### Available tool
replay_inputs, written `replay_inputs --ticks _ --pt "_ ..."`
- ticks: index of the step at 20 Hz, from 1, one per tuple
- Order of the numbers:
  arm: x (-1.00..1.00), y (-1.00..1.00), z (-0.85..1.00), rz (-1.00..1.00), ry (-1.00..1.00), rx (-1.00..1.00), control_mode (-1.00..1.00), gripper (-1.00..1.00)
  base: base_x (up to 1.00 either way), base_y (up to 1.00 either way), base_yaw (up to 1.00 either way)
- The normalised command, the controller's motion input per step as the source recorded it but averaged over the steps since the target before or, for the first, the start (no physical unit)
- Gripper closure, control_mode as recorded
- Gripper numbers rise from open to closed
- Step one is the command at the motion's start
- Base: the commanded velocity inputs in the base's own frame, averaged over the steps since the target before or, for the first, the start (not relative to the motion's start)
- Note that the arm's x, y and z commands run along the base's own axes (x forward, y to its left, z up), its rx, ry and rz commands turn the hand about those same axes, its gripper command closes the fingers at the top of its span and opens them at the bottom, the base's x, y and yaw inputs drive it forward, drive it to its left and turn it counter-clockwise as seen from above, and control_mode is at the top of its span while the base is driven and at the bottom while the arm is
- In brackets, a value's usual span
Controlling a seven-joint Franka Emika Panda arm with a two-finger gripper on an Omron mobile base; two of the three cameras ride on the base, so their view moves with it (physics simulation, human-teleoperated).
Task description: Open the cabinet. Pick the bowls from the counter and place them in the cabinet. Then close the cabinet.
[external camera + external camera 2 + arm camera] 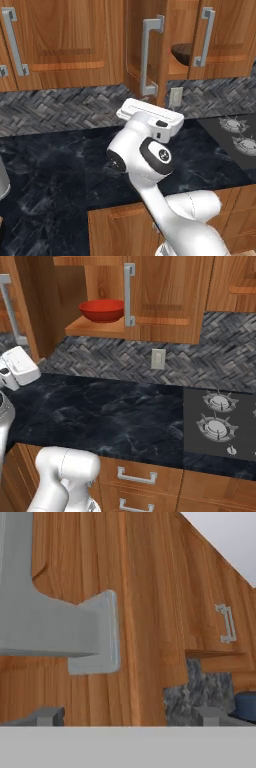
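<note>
The cabinet's left door (pixel 135 45) stands swung out, its grey bar handle (pixel 148 55) facing me. On the shelf inside sit the glossy red bowl (pixel 102 310) and the dark brown bowl (pixel 182 53), which the right door (pixel 225 35) half hides. My white hand (pixel 150 116) hovers just below the open door's handle, above the black counter (pixel 55 165). In the hand view the gripper (pixel 129 716) is open, close to the door face. The handle's lower foot (pixel 95 637) sits above the left fingertip (pixel 47 716). Nothing is between the fingers.
A gas hob (pixel 220 423) is set into the counter at the right. A wall socket (pixel 158 358) sits on the herringbone tiles under the cabinet. Another wall cabinet (pixel 55 40) hangs to the left. Drawer fronts (pixel 137 476) run below the counter. A grey vessel (pixel 2 185) is at the far left.
</note>
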Motion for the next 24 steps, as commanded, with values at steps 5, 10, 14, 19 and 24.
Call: replay_inputs --ticks 5,10,14,19,24 --pt "0.35 -0.77 0.00 0.00 0.00 0.00 -1.00 -1.00 0.00 0.00 0.00" --pt "0.39 -0.36 0.00 0.02 0.00 0.00 -1.00 -1.00 0.00 0.00 0.00" --pt "0.51 -0.29 0.00 0.07 0.00 0.00 -1.00 -1.00 0.00 0.00 0.00" --pt "0.50 -0.35 0.00 0.07 -0.03 0.00 -1.00 -1.00 0.00 0.00 0.00" --pt "0.78 -0.49 0.00 0.05 0.00 0.00 -1.00 -1.00 0.00 0.00 0.00"
